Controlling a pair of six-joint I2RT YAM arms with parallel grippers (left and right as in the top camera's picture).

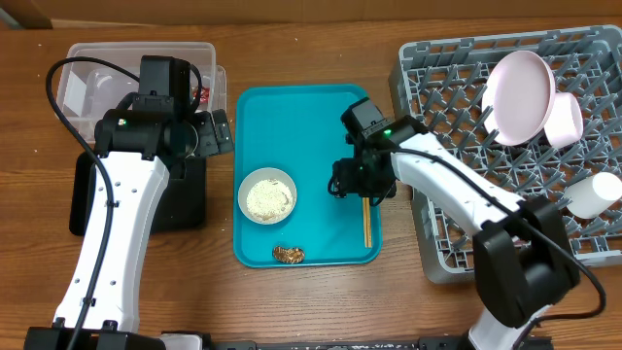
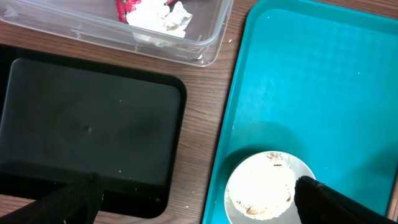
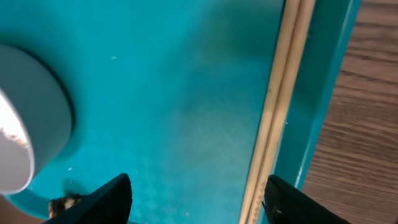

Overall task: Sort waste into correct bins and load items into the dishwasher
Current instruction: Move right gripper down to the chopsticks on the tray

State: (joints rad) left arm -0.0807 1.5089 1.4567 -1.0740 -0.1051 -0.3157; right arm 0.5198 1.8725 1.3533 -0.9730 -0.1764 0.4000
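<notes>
The wooden chopsticks [image 1: 366, 226] [image 3: 280, 106] lie along the right rim of the teal tray [image 1: 301, 117]. My right gripper [image 1: 360, 185] [image 3: 199, 199] hangs low over them, open. The sticks run between its fingers, close to the right one. A bowl of rice grains [image 1: 266, 195] [image 2: 264, 186] and a brown lump [image 1: 288, 255] [image 3: 62, 203] sit on the tray. My left gripper [image 1: 219, 131] [image 2: 196, 202] is open and empty above the black tray [image 2: 87, 124]. The red-and-white wrapper [image 2: 127, 9] and the tissue [image 2: 165, 15] rest in the clear tub [image 1: 97, 78].
The grey dish rack [image 1: 457, 117] at the right holds a plate [image 1: 520, 95] on edge, a bowl [image 1: 569, 122] behind it and a small cup [image 1: 593, 194]. A strip of bare wood separates the teal tray from the rack.
</notes>
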